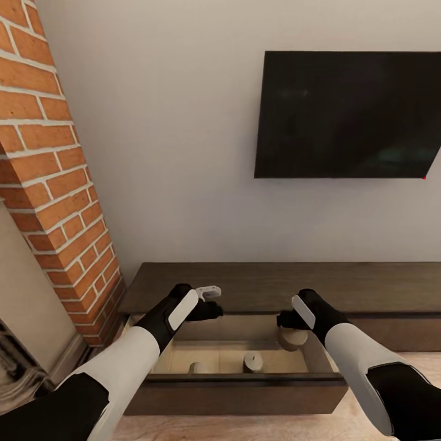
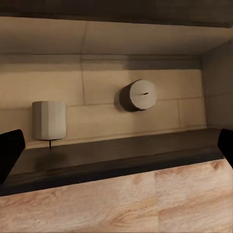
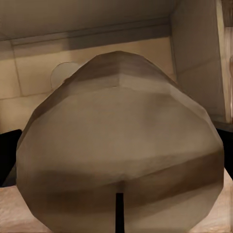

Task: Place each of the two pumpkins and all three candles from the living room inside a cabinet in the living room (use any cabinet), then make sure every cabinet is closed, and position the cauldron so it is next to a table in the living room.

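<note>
Open drawer of the cabinet as landmark. Inside it, two candles already stowed. Over it, right gripper clamped on a third candle, likely held above the opening for release. Left gripper spread apart, empty, near the cabinet top. Beyond, TV on the wall.

Both arms reach forward, elbows low, forearms white, wrists black. The left gripper hangs over the open drawer's back near the middle, its fingers wide apart and holding nothing. The right gripper is over the drawer's back right part, closed around a candle.
</note>
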